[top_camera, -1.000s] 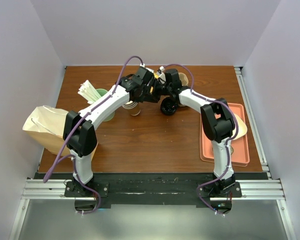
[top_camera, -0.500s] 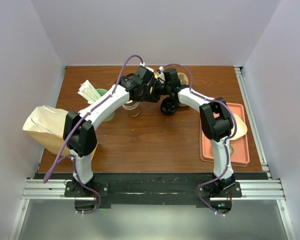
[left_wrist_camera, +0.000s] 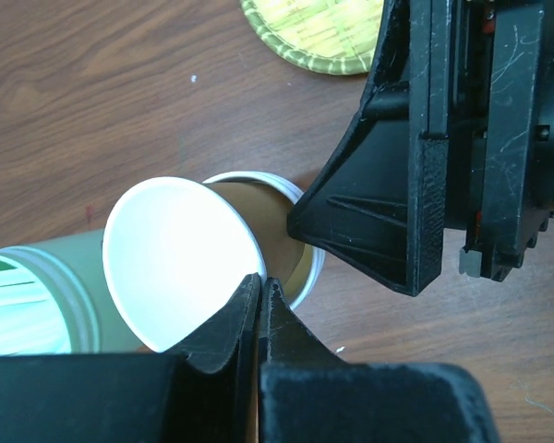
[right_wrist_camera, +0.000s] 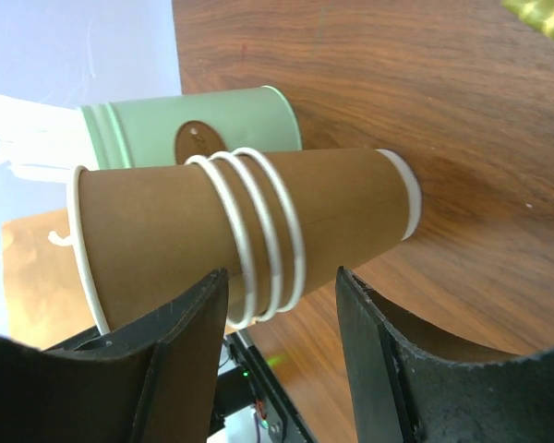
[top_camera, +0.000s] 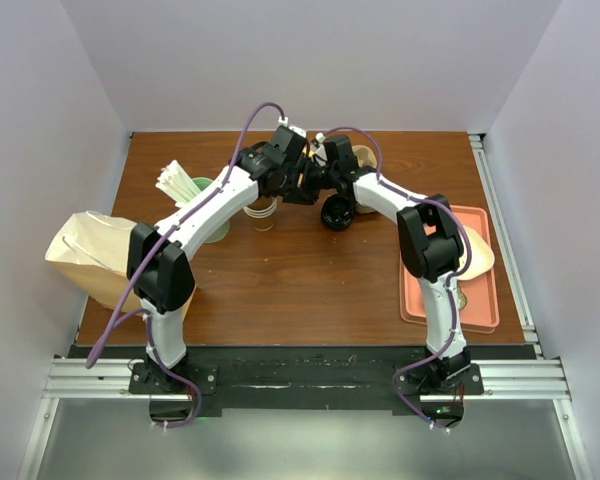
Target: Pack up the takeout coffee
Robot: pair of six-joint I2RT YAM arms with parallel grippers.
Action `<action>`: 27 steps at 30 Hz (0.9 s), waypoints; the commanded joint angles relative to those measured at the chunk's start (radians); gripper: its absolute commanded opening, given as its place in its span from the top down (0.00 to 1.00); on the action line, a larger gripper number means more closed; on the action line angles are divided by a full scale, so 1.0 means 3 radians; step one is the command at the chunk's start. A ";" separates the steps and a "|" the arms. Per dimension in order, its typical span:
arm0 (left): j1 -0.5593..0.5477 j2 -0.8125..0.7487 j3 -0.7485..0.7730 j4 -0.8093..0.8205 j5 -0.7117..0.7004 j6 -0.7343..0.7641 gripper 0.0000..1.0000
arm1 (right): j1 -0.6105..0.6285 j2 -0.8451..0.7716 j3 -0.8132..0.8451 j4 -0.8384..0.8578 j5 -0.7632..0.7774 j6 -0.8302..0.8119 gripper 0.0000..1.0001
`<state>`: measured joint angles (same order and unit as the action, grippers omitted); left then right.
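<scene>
Wooden table [top_camera: 300, 280]; left end effector [left_wrist_camera: 261, 281] pinches topmost of four brown cups [right_wrist_camera: 249, 231].

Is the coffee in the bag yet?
Not yet. Nothing looks packed: the bag sits off to the left, untouched. Now the left gripper pinches the top cup by its rim, and the open right gripper is at the cup stack. Likely left: a lid, then bagging.
</scene>
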<state>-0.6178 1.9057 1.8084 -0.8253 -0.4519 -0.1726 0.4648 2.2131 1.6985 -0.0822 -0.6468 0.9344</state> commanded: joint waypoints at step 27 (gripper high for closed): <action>-0.0726 -0.0472 0.0391 -0.0711 0.0274 -0.0345 1.00 | -0.0322 -0.2149 -0.0414 -0.2093 0.1818 -0.1136 0.45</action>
<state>-0.7559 1.8118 2.0075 -0.9768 -0.4377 -0.2379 0.3569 1.6939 1.7012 -0.5835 -0.2455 0.6800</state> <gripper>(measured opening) 0.019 0.544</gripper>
